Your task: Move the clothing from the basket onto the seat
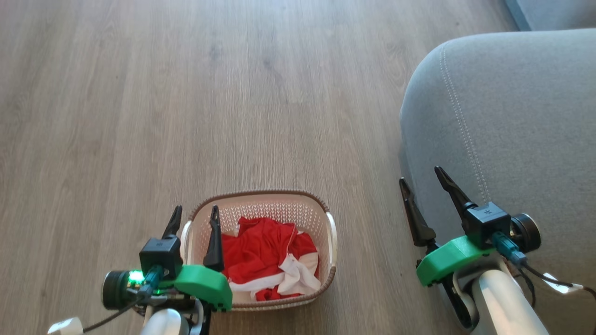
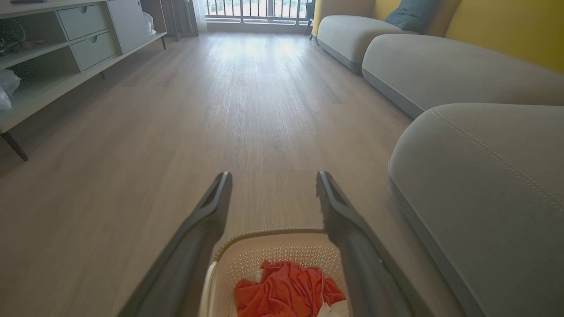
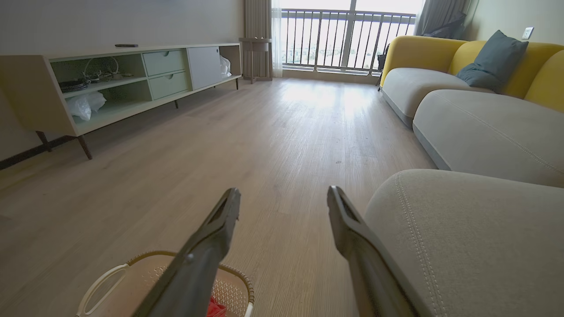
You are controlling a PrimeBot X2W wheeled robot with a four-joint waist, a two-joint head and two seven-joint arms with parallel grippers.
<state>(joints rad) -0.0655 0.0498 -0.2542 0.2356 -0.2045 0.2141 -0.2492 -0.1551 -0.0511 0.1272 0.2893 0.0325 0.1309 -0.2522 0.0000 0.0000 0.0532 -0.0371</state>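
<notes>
My left gripper (image 1: 195,210), fingers spread and empty, is nearer — clothing (image 1: 263,249) lies just right of it in the basket (image 1: 260,191).

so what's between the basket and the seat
Just a bare strip of wood floor lies between the basket and the seat, with nothing on it. The head view shows this.
</notes>
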